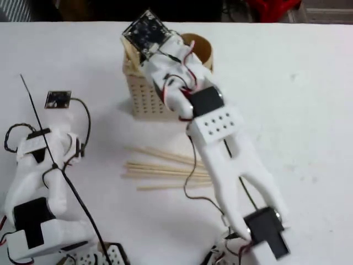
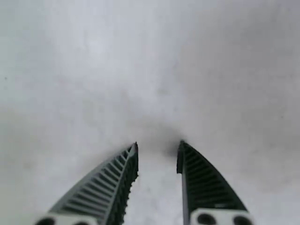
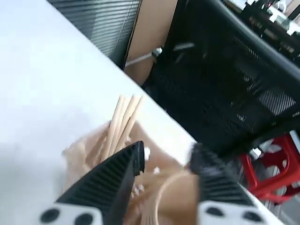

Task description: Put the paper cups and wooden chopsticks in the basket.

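A cream perforated basket (image 1: 146, 99) stands at the back middle of the table. In it are a tan paper cup (image 1: 199, 48) and a few upright wooden chopsticks (image 3: 123, 123). Several more chopsticks (image 1: 165, 170) lie loose on the table in front of the basket. My right gripper (image 3: 166, 152) is open just above the basket, over the cup's rim (image 3: 171, 194), with nothing between its fingers. My left gripper (image 2: 157, 147) is open and points down at bare table at the left, away from everything.
The right arm (image 1: 231, 160) stretches across the loose chopsticks' right ends. A thin black cable (image 1: 60, 165) runs over the left arm. A black chair (image 3: 234, 84) and a red stool (image 3: 272, 173) stand beyond the table's far edge.
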Controlling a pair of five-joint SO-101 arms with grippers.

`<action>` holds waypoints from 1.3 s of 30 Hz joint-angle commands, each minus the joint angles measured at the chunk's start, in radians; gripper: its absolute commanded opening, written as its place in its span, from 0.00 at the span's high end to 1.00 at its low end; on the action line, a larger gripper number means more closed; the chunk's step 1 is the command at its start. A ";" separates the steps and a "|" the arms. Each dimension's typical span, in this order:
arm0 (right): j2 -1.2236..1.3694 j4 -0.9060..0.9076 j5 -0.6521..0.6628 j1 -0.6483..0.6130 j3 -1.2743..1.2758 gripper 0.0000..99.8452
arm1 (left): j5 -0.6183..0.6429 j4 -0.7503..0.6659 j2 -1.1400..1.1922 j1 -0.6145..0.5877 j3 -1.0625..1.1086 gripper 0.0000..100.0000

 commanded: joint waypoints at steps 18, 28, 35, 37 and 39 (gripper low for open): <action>-0.271 0.690 0.009 -0.039 0.146 0.77 | -0.005 -0.015 0.002 0.008 -0.006 0.85; -0.133 0.645 0.302 -0.050 0.402 0.77 | -0.003 -0.015 0.002 0.008 -0.008 0.85; 0.056 0.530 0.347 -0.054 0.382 0.77 | -0.005 -0.015 0.002 0.010 -0.008 0.85; 0.104 0.527 0.348 -0.051 0.342 0.77 | -0.005 -0.015 0.002 0.010 -0.008 0.85; 0.142 0.527 0.348 -0.047 0.298 0.77 | -0.005 -0.015 0.002 0.010 -0.008 0.85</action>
